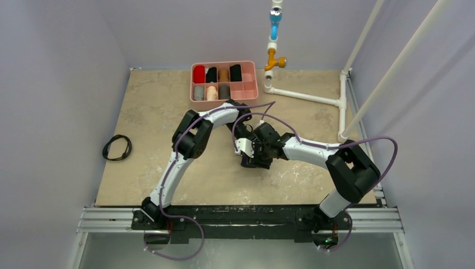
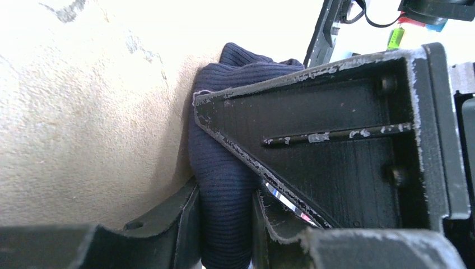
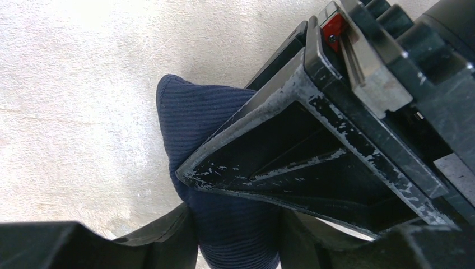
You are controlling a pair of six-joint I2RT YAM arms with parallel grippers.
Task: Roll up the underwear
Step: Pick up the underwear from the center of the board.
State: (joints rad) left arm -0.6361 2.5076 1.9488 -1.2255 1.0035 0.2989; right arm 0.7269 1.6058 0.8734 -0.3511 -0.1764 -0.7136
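Observation:
The underwear (image 2: 235,84) is a bunched, ribbed navy-blue bundle lying on the beige tabletop. In the left wrist view my left gripper (image 2: 224,224) is shut on it, and the fabric fills the gap between both fingers. My right gripper (image 3: 238,235) is closing on the same underwear (image 3: 196,112) from the other side. Each wrist view is half filled by the other gripper's black finger. From above, the left gripper (image 1: 245,147) and the right gripper (image 1: 259,157) meet at the table's middle and hide the underwear.
A pink divided tray (image 1: 192,84) with several fabric rolls stands at the table's back. A coiled black cable (image 1: 116,147) lies on the left edge. A white pipe frame (image 1: 305,97) with an orange and blue fitting stands at the back right.

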